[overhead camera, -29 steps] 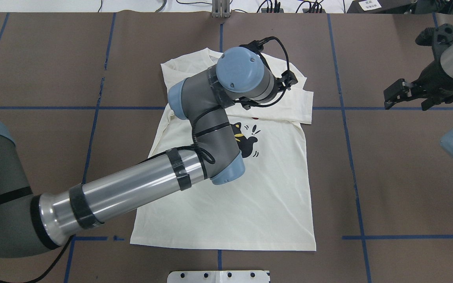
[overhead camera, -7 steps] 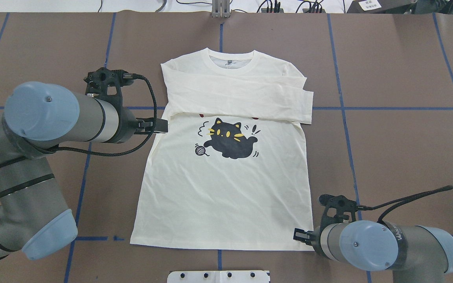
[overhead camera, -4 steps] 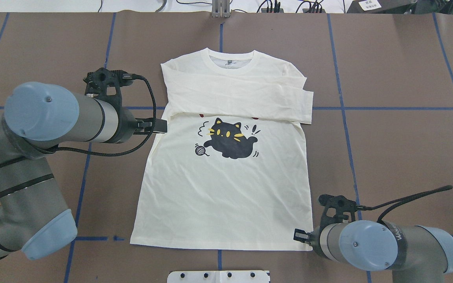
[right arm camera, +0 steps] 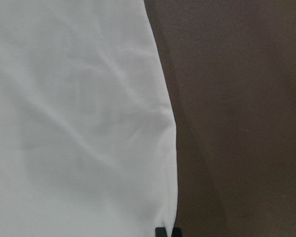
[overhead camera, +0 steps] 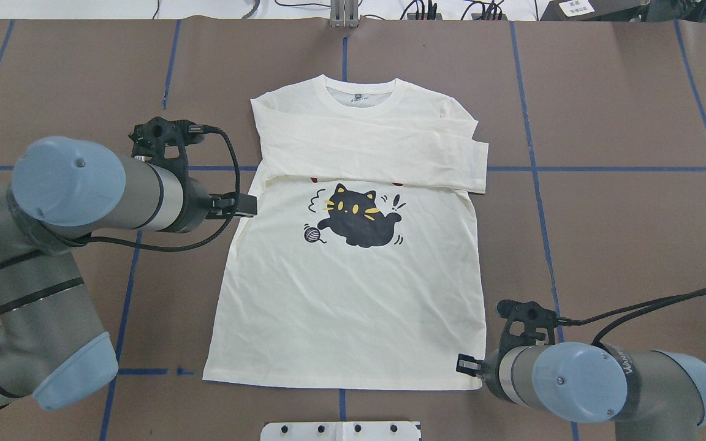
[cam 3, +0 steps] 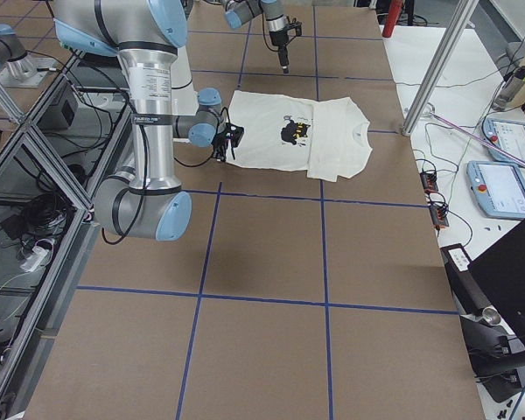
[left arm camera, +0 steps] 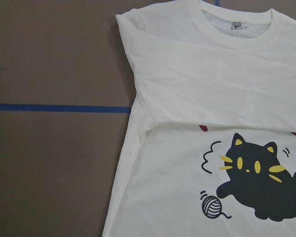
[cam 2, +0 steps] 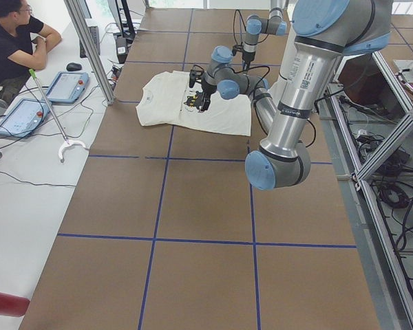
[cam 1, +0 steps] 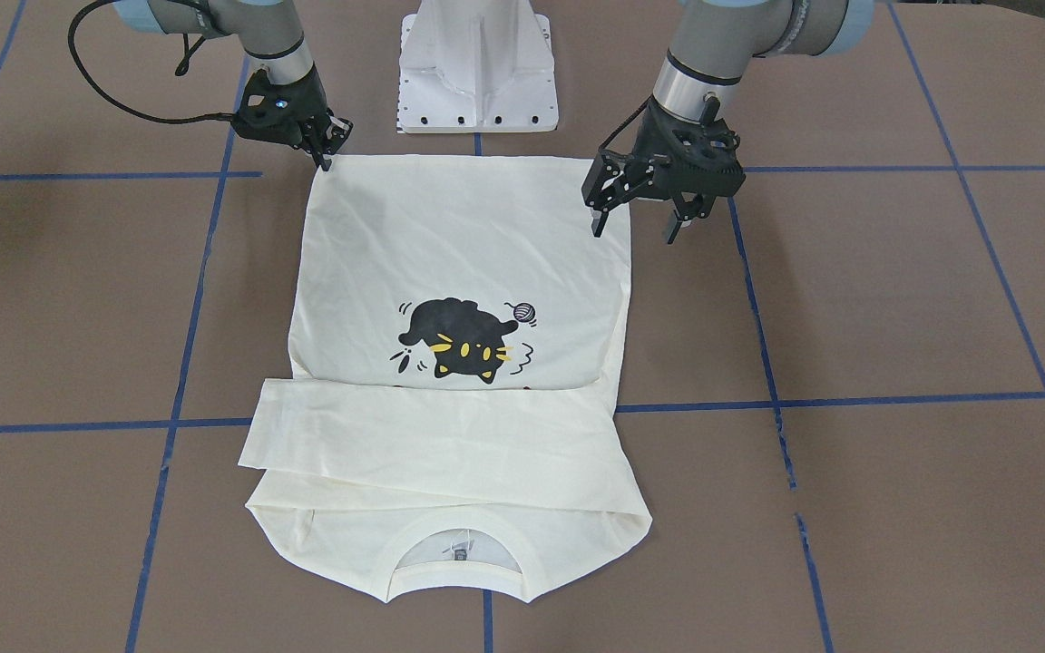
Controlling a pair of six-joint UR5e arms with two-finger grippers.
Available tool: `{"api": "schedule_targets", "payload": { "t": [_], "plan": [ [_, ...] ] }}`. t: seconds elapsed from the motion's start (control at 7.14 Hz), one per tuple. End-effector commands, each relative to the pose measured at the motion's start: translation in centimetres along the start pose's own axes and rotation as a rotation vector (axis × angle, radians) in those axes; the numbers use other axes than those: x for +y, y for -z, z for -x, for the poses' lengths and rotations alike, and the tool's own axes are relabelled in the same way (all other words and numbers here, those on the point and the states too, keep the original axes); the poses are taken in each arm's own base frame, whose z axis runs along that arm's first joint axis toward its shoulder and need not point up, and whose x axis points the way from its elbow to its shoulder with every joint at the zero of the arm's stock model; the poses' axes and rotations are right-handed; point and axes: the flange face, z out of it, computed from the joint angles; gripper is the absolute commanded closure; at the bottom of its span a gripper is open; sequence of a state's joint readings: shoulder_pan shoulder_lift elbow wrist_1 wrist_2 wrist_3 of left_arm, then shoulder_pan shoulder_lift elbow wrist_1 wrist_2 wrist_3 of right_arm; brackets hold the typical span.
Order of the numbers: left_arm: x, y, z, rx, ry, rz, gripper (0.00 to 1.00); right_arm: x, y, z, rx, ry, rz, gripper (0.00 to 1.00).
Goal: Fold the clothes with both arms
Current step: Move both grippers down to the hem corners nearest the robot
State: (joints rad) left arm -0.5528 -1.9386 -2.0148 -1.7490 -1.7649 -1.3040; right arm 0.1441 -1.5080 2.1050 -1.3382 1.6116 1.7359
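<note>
Frankly, left pincer (cam 1: 633,233) hangs apart; right pincer is closed on the hem; uneven grips could skew the shirt (cam 1: 459,245).

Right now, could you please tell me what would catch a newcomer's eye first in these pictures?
A cream long-sleeved shirt lies flat in the middle of the brown table, its black cat print facing up and its sleeves folded across the chest. The left hand is open at one side edge of the shirt, while the right hand sits at the opposite hem corner.
</note>
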Motion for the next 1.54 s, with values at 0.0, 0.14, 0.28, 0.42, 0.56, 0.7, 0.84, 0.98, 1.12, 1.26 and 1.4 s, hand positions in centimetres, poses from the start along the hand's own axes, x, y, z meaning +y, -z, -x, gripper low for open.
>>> {"api": "schedule_targets", "payload": {
  "t": [0.0, 0.14, 0.28, 0.42, 0.56, 0.7, 0.84, 0.98, 1.12, 1.26, 1.4],
  "plan": [
    [8.5, -3.1, -0.7, -0.014, 0.180, 0.126, 0.01, -1.5, 2.2, -0.1, -0.030, -0.020, -0.012, 1.00],
    [12.6, -4.4, -1.6, -0.034, 0.217, 0.134, 0.03, -1.9, 2.4, -0.3, -0.031, -0.024, -0.018, 1.00],
    [15.5, -5.3, -1.1, -0.063, 0.250, 0.160, 0.06, -2.0, 2.4, -0.4, -0.030, -0.025, -0.021, 1.00],
    [16.2, -6.0, 0.4, -0.095, 0.248, 0.142, 0.06, -1.8, 2.4, -0.3, -0.031, -0.016, -0.012, 1.00],
    [16.4, -6.5, 2.0, -0.124, 0.246, 0.131, 0.07, -1.7, 2.6, 0.1, -0.040, -0.015, -0.007, 1.00],
    [16.5, -6.8, 3.0, -0.143, 0.246, 0.129, 0.08, -1.7, 2.6, 0.3, -0.043, -0.015, -0.007, 1.00],
    [17.0, -7.1, 3.7, -0.158, 0.241, 0.133, 0.09, -1.7, 2.8, 0.4, -0.046, -0.016, -0.008, 1.00],
    [17.9, -7.4, 3.8, -0.165, 0.235, 0.144, 0.09, -1.8, 2.8, 0.4, -0.047, -0.017, -0.009, 1.00],
    [18.4, -7.7, 3.9, -0.171, 0.229, 0.152, 0.10, -1.9, 2.8, 0.3, -0.045, -0.018, -0.010, 1.00],
    [18.8, -7.8, 4.1, -0.177, 0.223, 0.156, 0.11, -1.9, 2.7, 0.3, -0.044, -0.018, -0.010, 1.00],
    [18.9, -7.8, 4.1, -0.178, 0.222, 0.157, 0.13, -2.0, 2.7, 0.3, -0.044, -0.020, -0.011, 1.00]
  ]
}}
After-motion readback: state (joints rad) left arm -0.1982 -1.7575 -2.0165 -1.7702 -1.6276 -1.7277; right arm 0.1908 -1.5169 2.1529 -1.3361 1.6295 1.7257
